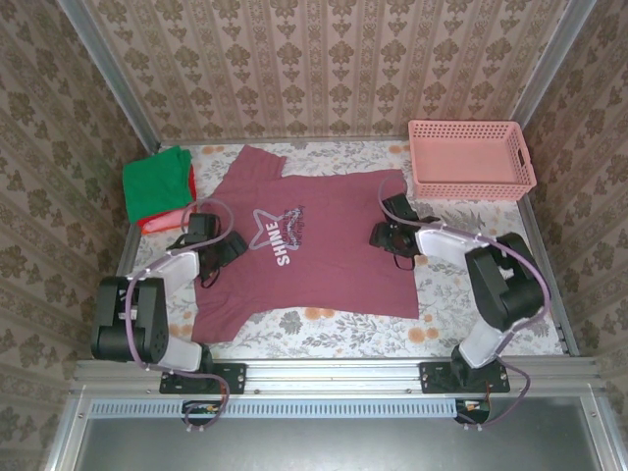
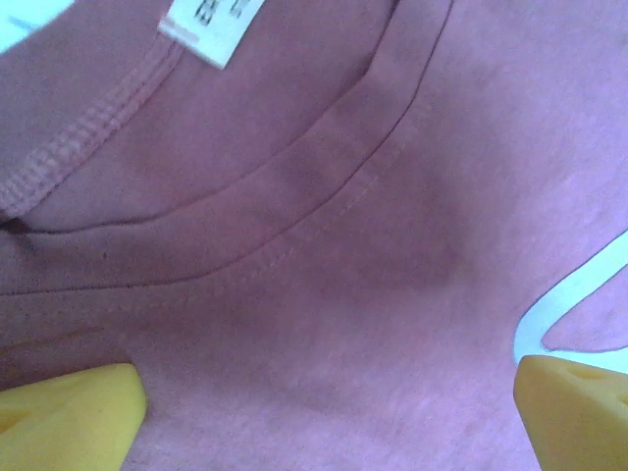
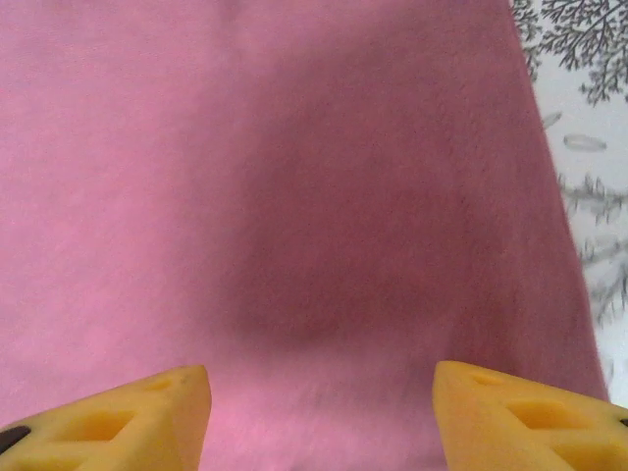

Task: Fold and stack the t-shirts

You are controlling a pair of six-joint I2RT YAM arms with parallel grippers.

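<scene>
Cloth w/ a floral print covers the table [image 1: 334, 329], and most of its middle is taken by the maroon tee [image 1: 324, 275], spread flat and face up, neck toward the left arm, hem toward the right arm, one sleeve pointing to the far wall and the other to the near edge. Fabric looks dusty pink close up, smooth w/ soft shadows in both wrist views [image 2: 412, 324] [image 3: 245, 147]; its hem-side edge lies on the floral cloth [image 3: 589, 147]. Pink plastic lattice basket [image 1: 471, 188] sits at the far right corner, apart from the tee, and its lattice floor shows from wall to wall. At the far left edge a folded green tee [image 1: 157, 182] lies on a folded red tee [image 1: 162, 221], the red peeking out at the near side. Left gripper [image 1: 228, 247] is low over the neck area, fingers spread wide apart [image 2: 324, 412] w/ bare cloth between them. Right gripper [image 1: 386, 235] is over the hem end, jaws partly apart [image 3: 324, 422], clamped on nothing, flat cloth below. Chest print [image 1: 280, 235] is a pale star outline w/ "SHINE" across it; a bit of its white line [image 2: 569, 294] shows by the left gripper's finger. Ribbed collar [image 2: 324, 167] curves across w/ double stitching. White neck label [image 2: 211, 25] sits inside the collar, text too blurred to read.
</scene>
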